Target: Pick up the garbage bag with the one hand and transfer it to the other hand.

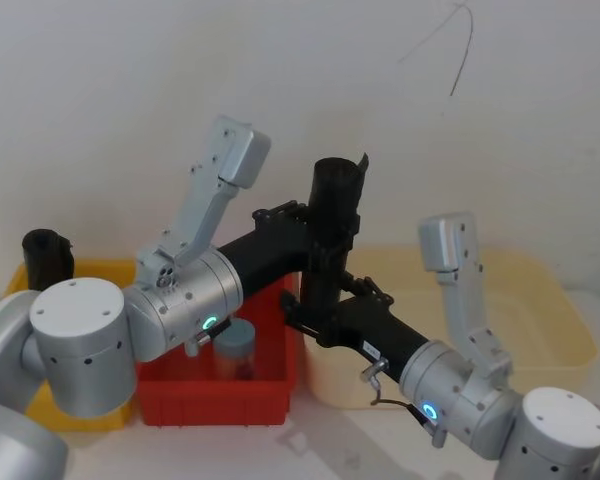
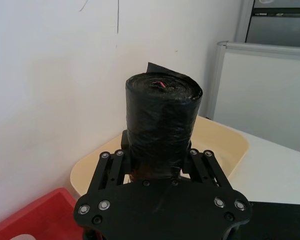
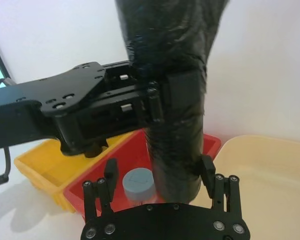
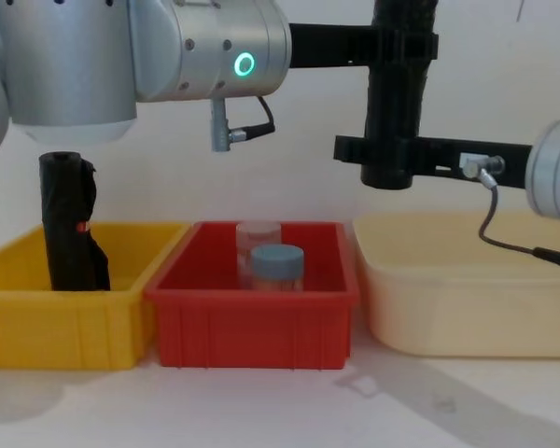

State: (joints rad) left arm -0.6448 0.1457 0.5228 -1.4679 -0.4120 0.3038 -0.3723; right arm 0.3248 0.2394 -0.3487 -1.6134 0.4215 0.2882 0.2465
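A plain black upright plastic roll, the garbage bag (image 1: 337, 190), is held in mid-air at the head view's centre, grasped by the green-lit arm's long black left gripper (image 4: 403, 45). Its lower end is flanked by the blue-lit right gripper (image 3: 158, 169), jaws released.

My left gripper (image 1: 333, 233), on the green-lit arm, reaches out level across my front and is clamped on the upright garbage bag (image 1: 337, 188). My right gripper (image 1: 318, 308), on the blue-lit arm, reaches in lower, its fingers (image 3: 111, 172) spread either side of the bag's lower end.
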